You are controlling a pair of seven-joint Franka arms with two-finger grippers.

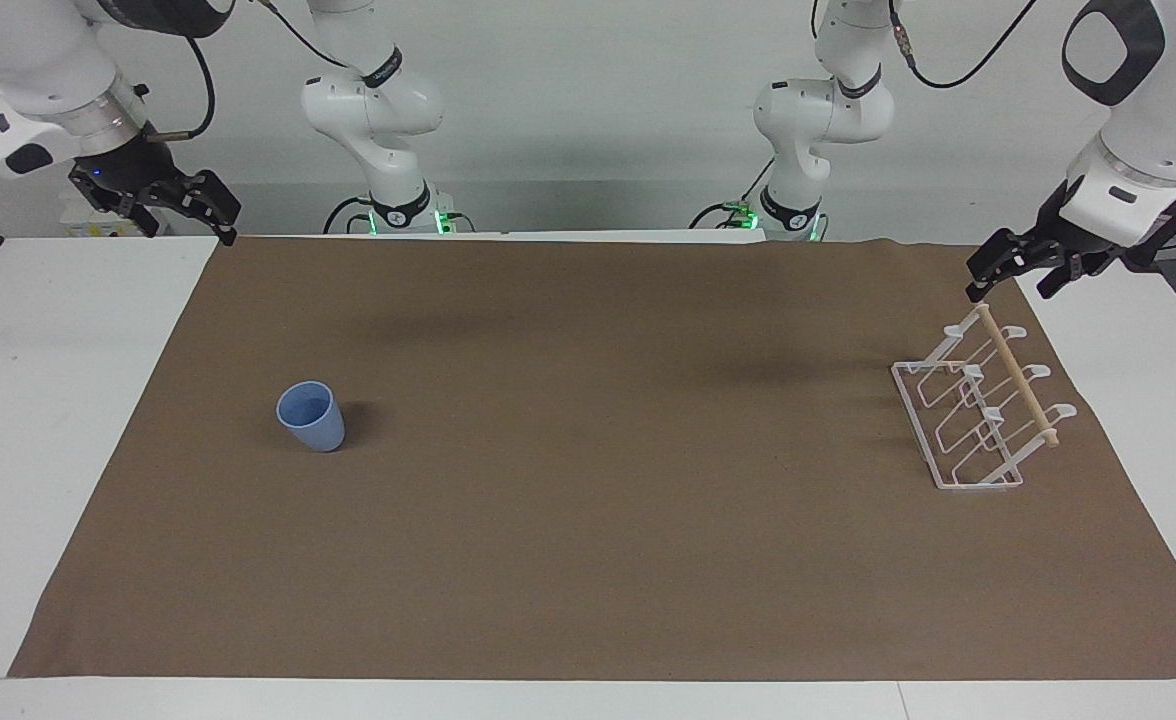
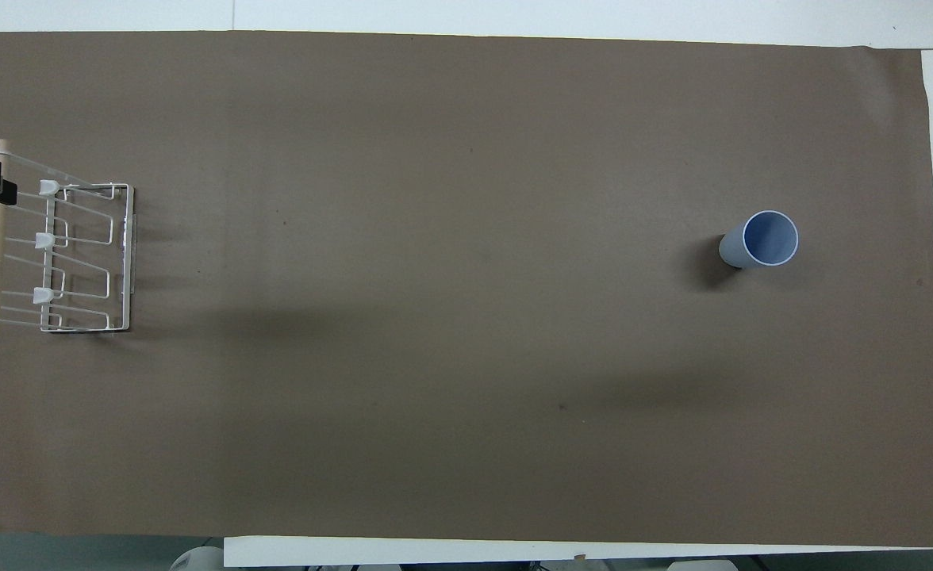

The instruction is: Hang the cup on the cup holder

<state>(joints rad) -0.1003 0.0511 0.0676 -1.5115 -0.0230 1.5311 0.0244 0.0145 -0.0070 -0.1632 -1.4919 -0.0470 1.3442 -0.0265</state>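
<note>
The cup [image 1: 311, 417] is a small light-blue tumbler standing upright, mouth up, on the brown mat toward the right arm's end of the table; it also shows in the overhead view [image 2: 760, 242]. The cup holder [image 1: 978, 410] is a white wire rack with a wooden rod [image 1: 1018, 376] across its top, standing toward the left arm's end [image 2: 62, 254]. My right gripper [image 1: 191, 232] is open and empty, raised by the middle of the mat's short edge, well apart from the cup. My left gripper [image 1: 1008, 290] is open and empty, raised just above the rack's rod.
The brown mat [image 1: 588, 520] covers most of the white table [image 1: 48, 400]. Nothing else lies on the mat between the cup and the rack. Both arm bases stand at the table's edge nearest the robots.
</note>
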